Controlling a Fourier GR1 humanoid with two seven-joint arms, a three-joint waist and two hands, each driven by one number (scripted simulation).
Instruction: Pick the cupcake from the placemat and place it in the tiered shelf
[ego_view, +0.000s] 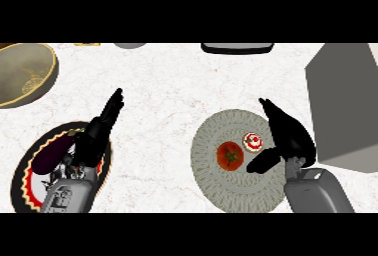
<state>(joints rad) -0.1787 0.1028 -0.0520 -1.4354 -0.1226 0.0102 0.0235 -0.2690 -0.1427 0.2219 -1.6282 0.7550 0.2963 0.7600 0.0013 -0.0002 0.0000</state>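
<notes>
A small cupcake (253, 141) with white frosting and red bits sits on a round grey woven placemat (221, 190), right of a red tomato (229, 155). My right hand (289, 137) hovers just right of the cupcake, fingers straight and pointing up, thumb (263, 162) stretched out below the cupcake; it holds nothing. The grey tiered shelf (345, 105) stands at the right edge. My left hand (100, 130) rests open at the left, fingers straight.
A dark eggplant (50, 154) lies on a red-and-black patterned plate (23, 187) under my left forearm. A large brass bowl (22, 72) sits at the far left. A dark tray-like object (238, 48) and a grey item (130, 45) show at the far edge.
</notes>
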